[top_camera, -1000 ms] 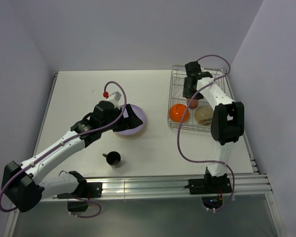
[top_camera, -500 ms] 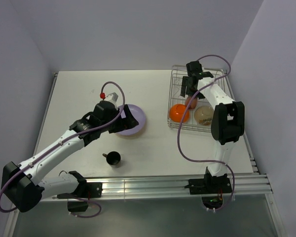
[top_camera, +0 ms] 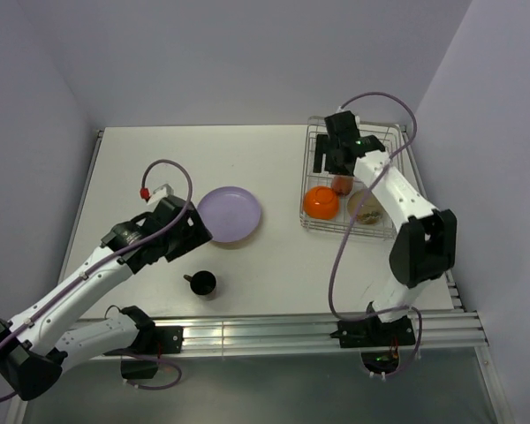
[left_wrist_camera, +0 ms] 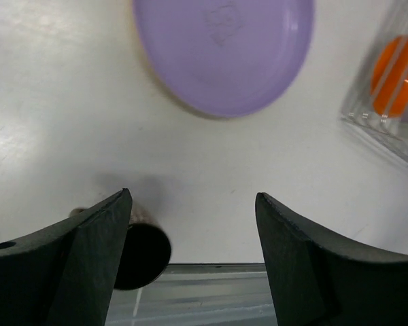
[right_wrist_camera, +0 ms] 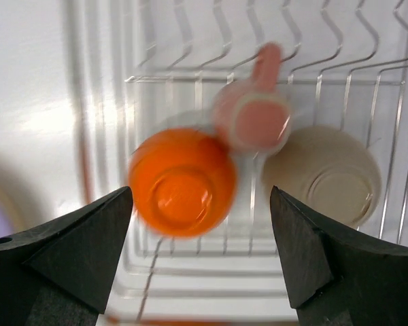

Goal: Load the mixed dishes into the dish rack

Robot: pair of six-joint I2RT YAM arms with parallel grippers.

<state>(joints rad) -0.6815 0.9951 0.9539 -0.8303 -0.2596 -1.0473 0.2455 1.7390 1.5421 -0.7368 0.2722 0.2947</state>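
Observation:
The lilac plate (top_camera: 230, 215) lies flat on the table, also in the left wrist view (left_wrist_camera: 224, 51). The small black cup (top_camera: 201, 283) stands near the front edge; it shows beside my left finger (left_wrist_camera: 139, 255). My left gripper (top_camera: 194, 237) is open and empty, between plate and cup. The silver dish rack (top_camera: 314, 177) at the right holds the orange bowl (top_camera: 321, 202), pink mug (top_camera: 341, 184) and white bowl (top_camera: 367, 206), all upside down in the right wrist view: orange bowl (right_wrist_camera: 182, 182), mug (right_wrist_camera: 255, 115), white bowl (right_wrist_camera: 323, 176). My right gripper (top_camera: 327, 159) is open and empty above the rack.
A metal rail (top_camera: 274, 331) runs along the table's front edge. Grey walls close in the back and both sides. The rack (right_wrist_camera: 367, 75) has upright tines at its far part.
My left gripper has pulled back from over the plate toward the front left, leaving the plate uncovered. My right gripper has risen slightly above the rack and shifted a little to the left.

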